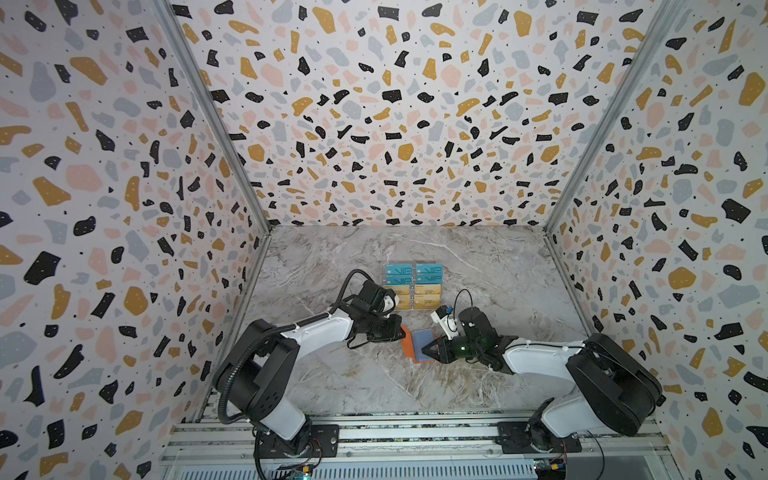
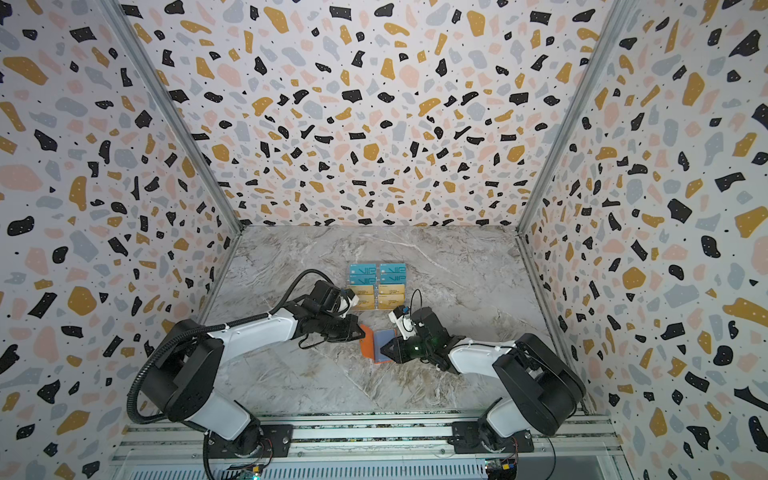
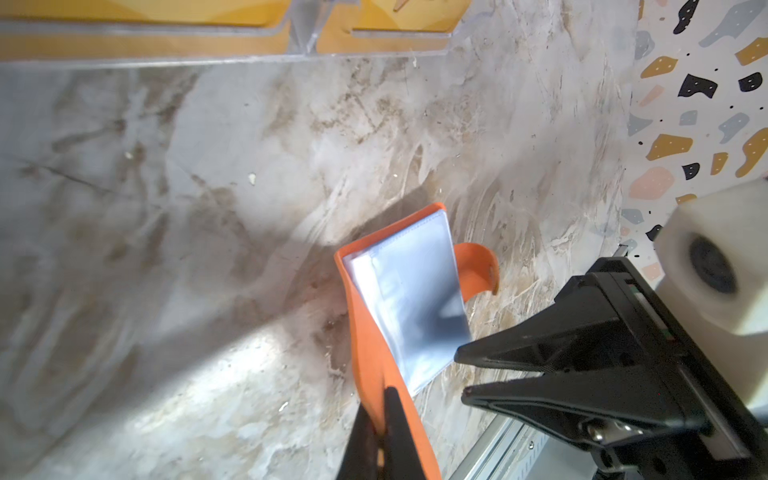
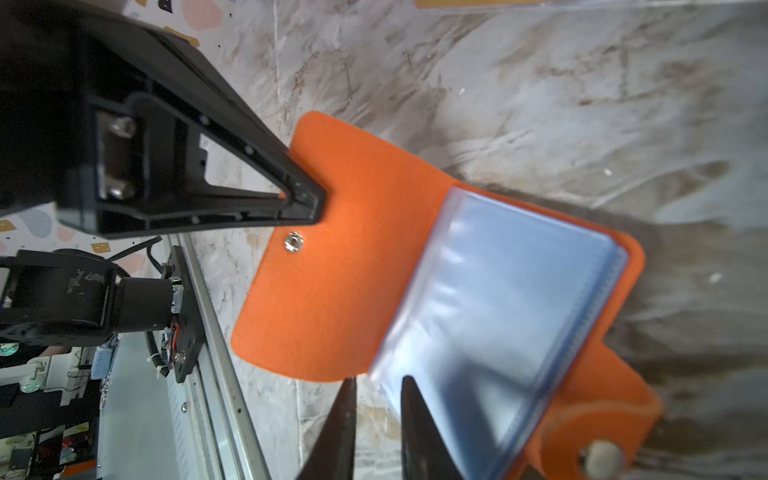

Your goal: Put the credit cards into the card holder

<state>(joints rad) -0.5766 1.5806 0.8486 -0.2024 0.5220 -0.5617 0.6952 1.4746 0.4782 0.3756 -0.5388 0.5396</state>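
- We had the card holder (image 1: 408,347) lying open on the marble table (image 1: 478,270), front middle, between the two arms.
- The left gripper (image 1: 399,327) was clamped tight on the edge of the holder's orange cover (image 4: 332,291). In the left wrist view both fingers (image 3: 392,415) pinched that cover, and it stood tilted up off the table.
- The clear sleeves (image 4: 498,311) lay stacked on the holder's other half, flat side up.
- The right gripper (image 1: 424,351) sat at the sleeves' free edge with its jaws a little apart. In the right wrist view marble and the sleeves' edge showed between them and nothing was clamped. We could not tell whether a tip touched the plastic.
- The snap tab (image 3: 478,266) hung loose and unfastened, curling up on the side away from the left gripper.
- The four credit cards (image 1: 427,296) sat two by two in the clear rack (image 3: 299,37), just behind the holder and apart from it.
- The teal VIP cards (image 1: 413,272) filled the rack's rows behind the tan-gold ones.
- In both top views neither gripper touched the rack.
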